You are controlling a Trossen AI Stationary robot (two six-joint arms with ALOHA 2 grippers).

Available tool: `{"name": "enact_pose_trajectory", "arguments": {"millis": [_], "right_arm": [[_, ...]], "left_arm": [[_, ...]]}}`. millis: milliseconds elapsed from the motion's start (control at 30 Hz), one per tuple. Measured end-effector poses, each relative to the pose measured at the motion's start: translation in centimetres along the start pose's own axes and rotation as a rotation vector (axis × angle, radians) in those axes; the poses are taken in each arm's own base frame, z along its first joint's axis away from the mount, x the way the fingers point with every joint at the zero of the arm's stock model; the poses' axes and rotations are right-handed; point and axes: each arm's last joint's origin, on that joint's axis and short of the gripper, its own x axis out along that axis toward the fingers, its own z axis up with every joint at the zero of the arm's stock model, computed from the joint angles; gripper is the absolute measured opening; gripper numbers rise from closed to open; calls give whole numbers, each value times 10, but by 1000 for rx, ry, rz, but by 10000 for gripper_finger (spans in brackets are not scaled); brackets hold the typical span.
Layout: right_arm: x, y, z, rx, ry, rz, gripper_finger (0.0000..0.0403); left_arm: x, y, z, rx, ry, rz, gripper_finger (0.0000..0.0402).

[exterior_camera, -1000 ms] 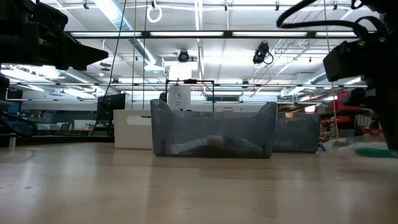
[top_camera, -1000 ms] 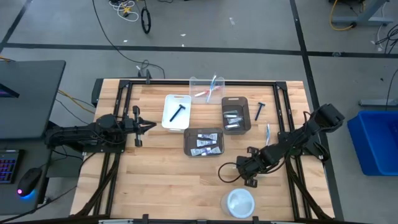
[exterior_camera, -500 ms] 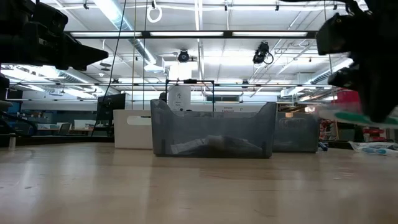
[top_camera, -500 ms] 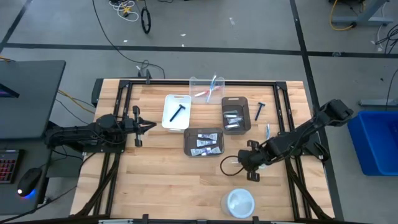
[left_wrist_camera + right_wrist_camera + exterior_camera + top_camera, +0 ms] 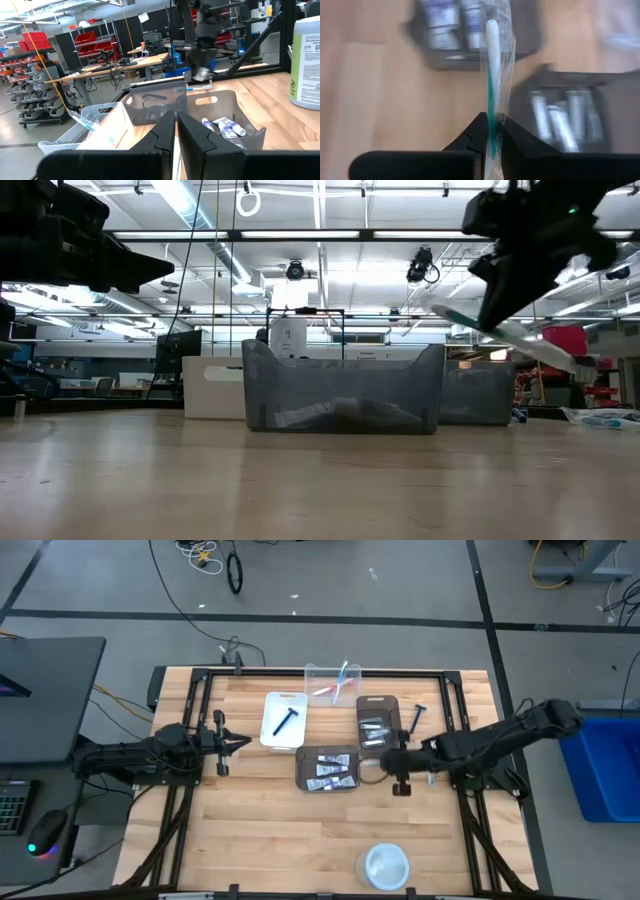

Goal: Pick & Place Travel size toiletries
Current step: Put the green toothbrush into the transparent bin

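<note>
- Swinging away from the white dish [image 5: 385, 865], the right gripper [image 5: 392, 760] now hangs beside the grey bins [image 5: 327, 769].
- Its fingers pinch a wrapped toothbrush [image 5: 492, 60], held aloft.
- Light, slippery wrapper; grip the handle end.
- Left gripper [image 5: 243, 743] waits closed, empty.

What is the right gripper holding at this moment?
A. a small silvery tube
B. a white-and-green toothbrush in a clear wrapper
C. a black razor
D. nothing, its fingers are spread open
B: in the right wrist view the right gripper is shut on a white-and-green toothbrush in a clear wrapper, and the low view shows the same slim item sticking out of it above the table.
</note>
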Motion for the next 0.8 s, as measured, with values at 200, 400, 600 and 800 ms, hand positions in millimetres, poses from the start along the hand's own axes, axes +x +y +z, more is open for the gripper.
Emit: {"name": "enact_pose_trajectory", "arguments": {"millis": [200, 400, 600, 800], "right_arm": [[2, -26, 1, 13, 7, -72, 34], [-1, -42, 0, 38, -6, -123, 34], [-18, -53, 6, 31, -17, -138, 34], [-46, -82, 31, 65, -98, -203, 34]], "left_arm": [[0, 0, 0, 0, 0, 0, 27], [0, 0, 0, 0, 0, 0, 27], [0, 0, 0, 0, 0, 0, 27], [0, 0, 0, 0, 0, 0, 27]]}}
